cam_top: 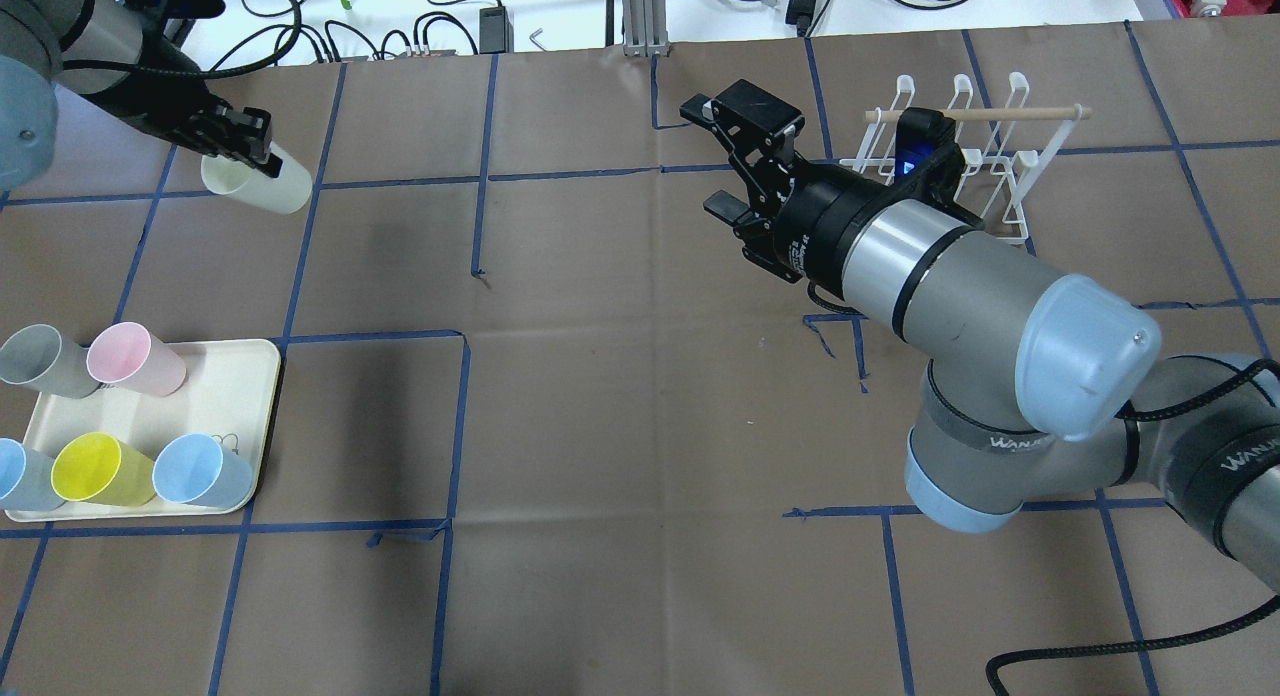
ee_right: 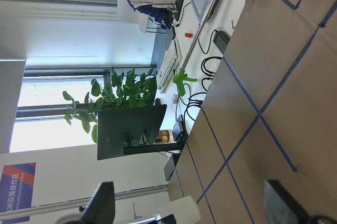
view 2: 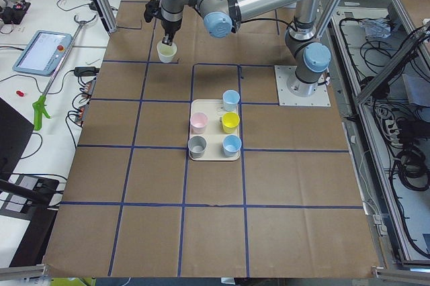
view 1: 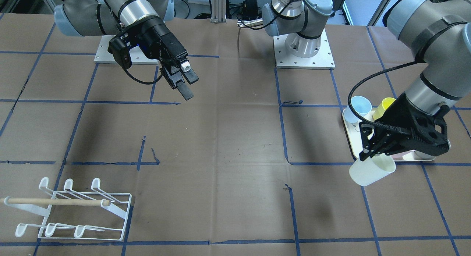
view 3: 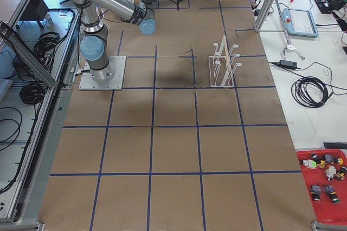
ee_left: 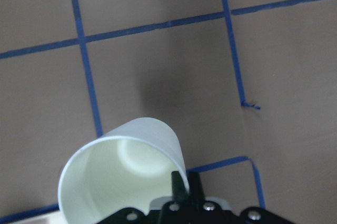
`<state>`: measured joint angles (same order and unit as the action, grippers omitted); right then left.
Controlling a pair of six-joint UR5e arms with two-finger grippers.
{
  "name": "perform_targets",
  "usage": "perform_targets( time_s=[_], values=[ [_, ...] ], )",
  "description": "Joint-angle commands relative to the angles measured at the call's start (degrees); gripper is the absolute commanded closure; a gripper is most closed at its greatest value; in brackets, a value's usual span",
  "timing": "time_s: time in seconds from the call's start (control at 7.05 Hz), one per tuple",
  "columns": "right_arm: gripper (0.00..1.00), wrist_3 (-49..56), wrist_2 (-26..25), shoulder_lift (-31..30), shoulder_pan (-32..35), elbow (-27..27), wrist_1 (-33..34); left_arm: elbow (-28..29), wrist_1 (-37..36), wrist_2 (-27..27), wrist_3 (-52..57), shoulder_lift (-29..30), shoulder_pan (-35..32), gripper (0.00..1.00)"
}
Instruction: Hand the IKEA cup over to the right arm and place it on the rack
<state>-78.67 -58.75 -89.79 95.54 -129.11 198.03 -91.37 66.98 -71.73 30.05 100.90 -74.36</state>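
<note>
In the front-facing view, the left gripper (view 1: 365, 155) pinches the rim of a smooth, cream, tapered cup (view 1: 372, 171), which is tilted. In the overhead view, the cup sits well apart from the cream tray (cam_top: 238, 378). The right gripper (cam_top: 708, 156) gapes wide and empty near the white wire rack (cam_top: 1010, 191). A black band (cam_top: 1020, 442) on that arm reads "WANA". In the left wrist view, the cup's inside is glossy.

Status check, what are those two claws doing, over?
Left gripper shut on pale cream plastic cup, held tilted above table. Right gripper open, empty. White wire rack bare; nothing in the way.
</note>
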Motion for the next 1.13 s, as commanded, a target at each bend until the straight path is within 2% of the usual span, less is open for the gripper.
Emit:
perform_targets(
  time_s=[0.0,0.14,0.57,0.85,0.99],
  values=[
    [0.00,0.1,-0.7,0.1,0.0,-1.4,1.5,-2.8,-9.4,15.2,1.8,-1.7,-2.2,1.00],
    [0.00,0.0,-1.9,0.1,-0.1,-1.6,2.5,-5.8,-17.8,21.7,1.9,-1.8,-2.5,1.00],
    [0.00,-0.2,-2.1,0.3,0.0,-1.7,2.4,-16.7,-44.2,34.9,1.9,-0.5,-4.3,1.00],
    [0.00,-0.5,-2.1,0.2,0.0,-1.7,1.7,-24.3,-59.3,35.7,1.6,-0.1,-7.7,1.00],
    [0.00,-4.0,-3.0,0.2,0.1,-1.8,1.6,-28.4,-67.2,38.3,1.5,0.0,-8.9,1.00]
  ],
)
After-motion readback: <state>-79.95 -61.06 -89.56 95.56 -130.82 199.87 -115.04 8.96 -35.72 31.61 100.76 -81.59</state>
